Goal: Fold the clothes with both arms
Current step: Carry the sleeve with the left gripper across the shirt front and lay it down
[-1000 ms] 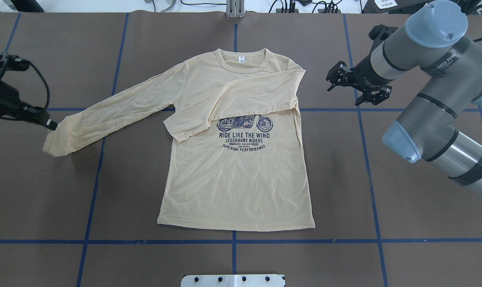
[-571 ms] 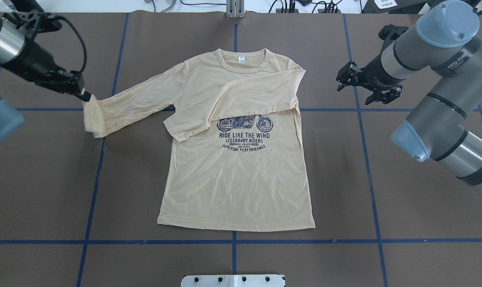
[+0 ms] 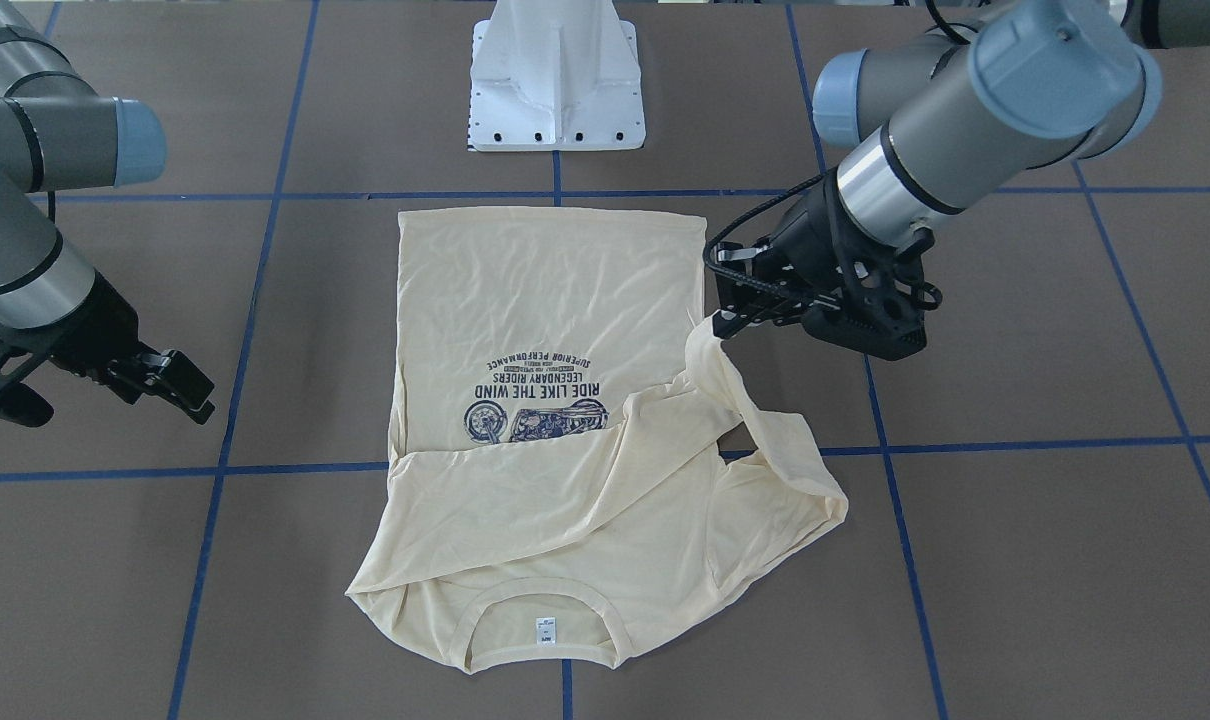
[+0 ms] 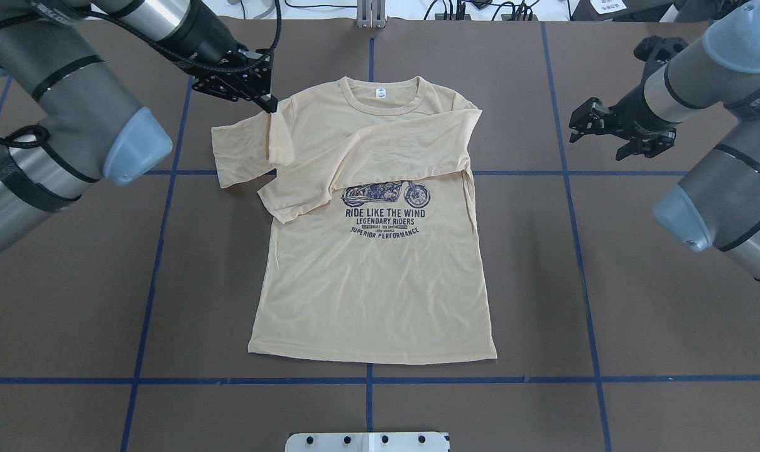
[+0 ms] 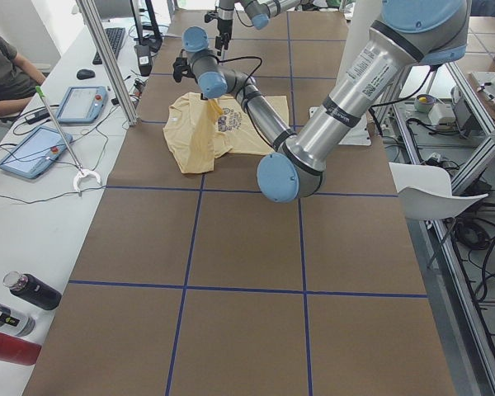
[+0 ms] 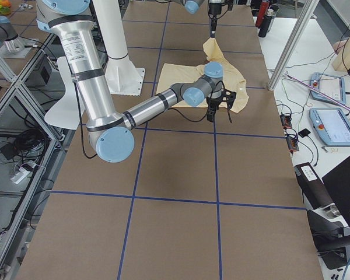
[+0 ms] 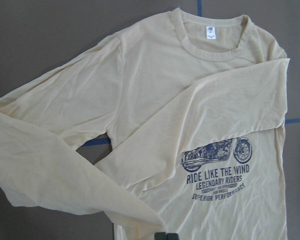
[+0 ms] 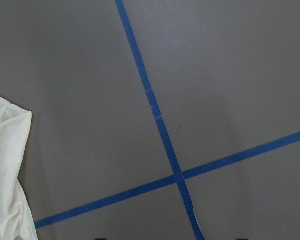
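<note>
Presently the unfolded sleeve [image 4: 245, 147] of the T-shirt [image 4: 374, 282] is pinched by the left claw [image 4: 269, 102], probably to be laid across the chest next, while the right claw [image 4: 612, 130] is held spread aside.

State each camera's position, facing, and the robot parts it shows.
Front-facing: across the brown table, facing the robot; left arm, right arm, white pedestal.
Overhead: behind the robot, looking down; both arms.
Exterior left: table's left end; left arm nearest.
Exterior right: opposite end; right arm nearest.
Left wrist: above cream-yellow long-sleeved T-shirt; fingertips.
Right wrist: above table; none clearly.
Shared: both wrist views catch the T-shirt.
</note>
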